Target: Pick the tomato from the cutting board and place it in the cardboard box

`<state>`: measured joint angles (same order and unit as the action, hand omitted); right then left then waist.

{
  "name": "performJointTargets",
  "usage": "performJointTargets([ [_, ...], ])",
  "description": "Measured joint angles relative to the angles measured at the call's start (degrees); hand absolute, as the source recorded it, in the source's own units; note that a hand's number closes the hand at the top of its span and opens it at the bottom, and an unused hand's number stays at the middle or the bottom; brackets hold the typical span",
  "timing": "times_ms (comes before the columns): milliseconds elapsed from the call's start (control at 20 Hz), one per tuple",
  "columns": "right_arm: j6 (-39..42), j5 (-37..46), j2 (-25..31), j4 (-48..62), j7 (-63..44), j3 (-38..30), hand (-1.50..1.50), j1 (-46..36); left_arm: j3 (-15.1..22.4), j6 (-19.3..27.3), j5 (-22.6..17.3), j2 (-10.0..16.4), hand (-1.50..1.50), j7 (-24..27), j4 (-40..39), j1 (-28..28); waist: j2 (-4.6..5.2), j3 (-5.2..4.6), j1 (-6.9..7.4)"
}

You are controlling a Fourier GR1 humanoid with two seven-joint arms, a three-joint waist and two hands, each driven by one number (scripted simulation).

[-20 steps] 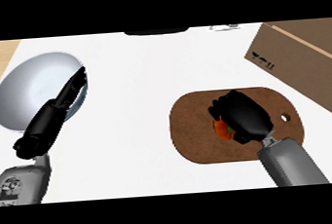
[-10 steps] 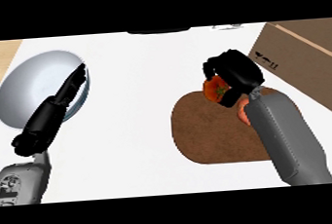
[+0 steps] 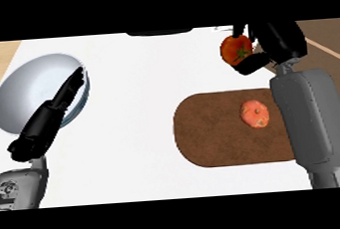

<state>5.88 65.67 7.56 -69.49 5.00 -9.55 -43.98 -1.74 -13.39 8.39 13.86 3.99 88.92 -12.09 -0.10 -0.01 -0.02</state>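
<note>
My right hand (image 3: 280, 40) is shut on a red tomato (image 3: 234, 49) and holds it in the air beyond the far edge of the brown cutting board (image 3: 215, 136). The tomato's left side shows past the curled fingers. The cardboard box (image 3: 333, 37) lies at the far right, mostly hidden behind that hand and forearm. My left hand (image 3: 46, 120) rests open at the left, fingers straight, over a grey bowl (image 3: 20, 89).
A pale orange round item (image 3: 256, 114) lies on the right part of the cutting board, close beside my right forearm. A dark object (image 3: 160, 32) sits at the counter's far edge. Wooden floor shows past the counter's far left corner.
The right hand closed on the tomato on the board, lifted it and carried it away toward the box. The pale orange item on the board is now uncovered. The left hand stayed still.
</note>
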Motion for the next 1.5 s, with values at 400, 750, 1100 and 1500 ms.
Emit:
performJointTargets([
  [400, -3.1, -4.1, 7.6, 6.5, -6.4, -11.9, 1.50, -6.8, 0.0, -0.5, -0.4, -0.5, 0.00, -0.9, 0.3, -0.8, 0.28, 0.01, 0.56],
  [750, -6.3, -3.9, 18.2, 22.6, -3.0, -16.0, 1.50, -12.0, 0.2, -0.6, 0.2, -0.9, 0.00, -0.5, 0.0, -1.6, 0.63, 0.02, 1.30],
  [1100, 0.0, -1.2, 26.7, 38.3, -0.2, -15.4, 1.50, -14.3, 0.7, -1.0, 0.5, -1.2, 0.00, 0.5, -0.4, -1.7, 1.15, 0.07, 2.35],
  [1500, 6.5, 1.6, 34.0, 50.9, 5.5, -13.6, -1.50, -14.8, 0.5, -1.5, 0.4, -1.2, 0.00, -0.2, -1.7, -4.0, 1.52, 0.04, 3.11],
])
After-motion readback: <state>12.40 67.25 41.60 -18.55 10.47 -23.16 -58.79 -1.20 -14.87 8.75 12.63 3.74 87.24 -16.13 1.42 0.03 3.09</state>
